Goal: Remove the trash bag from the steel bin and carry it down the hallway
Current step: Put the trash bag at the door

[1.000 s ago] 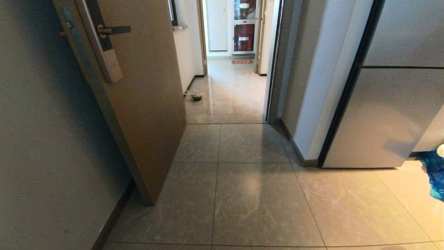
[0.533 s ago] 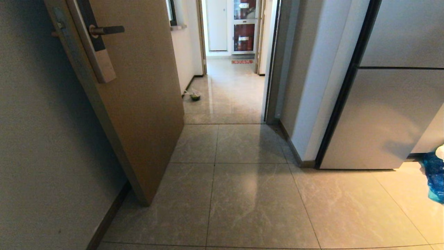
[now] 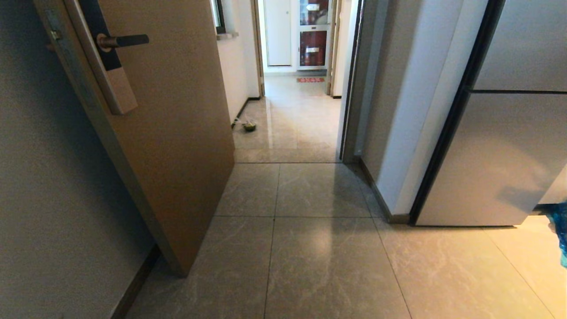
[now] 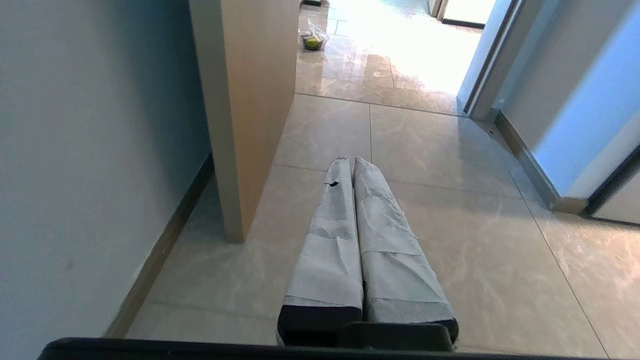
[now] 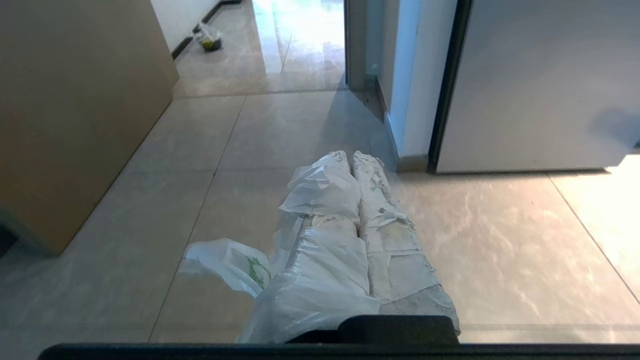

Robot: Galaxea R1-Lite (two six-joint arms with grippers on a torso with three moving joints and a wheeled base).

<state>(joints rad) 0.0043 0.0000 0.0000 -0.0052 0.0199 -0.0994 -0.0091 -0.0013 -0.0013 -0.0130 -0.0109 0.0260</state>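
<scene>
Beige marbled tiles (image 3: 328, 266) run past a brown door (image 3: 177, 133) into the hallway (image 3: 292, 115).

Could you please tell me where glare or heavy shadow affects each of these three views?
Head view: the left wall lies in deep shadow, with window light reflecting off the hallway floor. Left wrist view: the floor beyond the door is blown out white. Right wrist view: glare at the doorway, while the trash bag is evenly lit.

Trash bag (image 5: 320, 250): thin translucent white plastic, green print visible, crumpled and draped over the right gripper (image 5: 350, 157), pinched between its closed fingers, one loose fold hanging above the floor. Hallway (image 3: 292, 119): glossy beige tiles, white walls, ahead through the doorway.
</scene>
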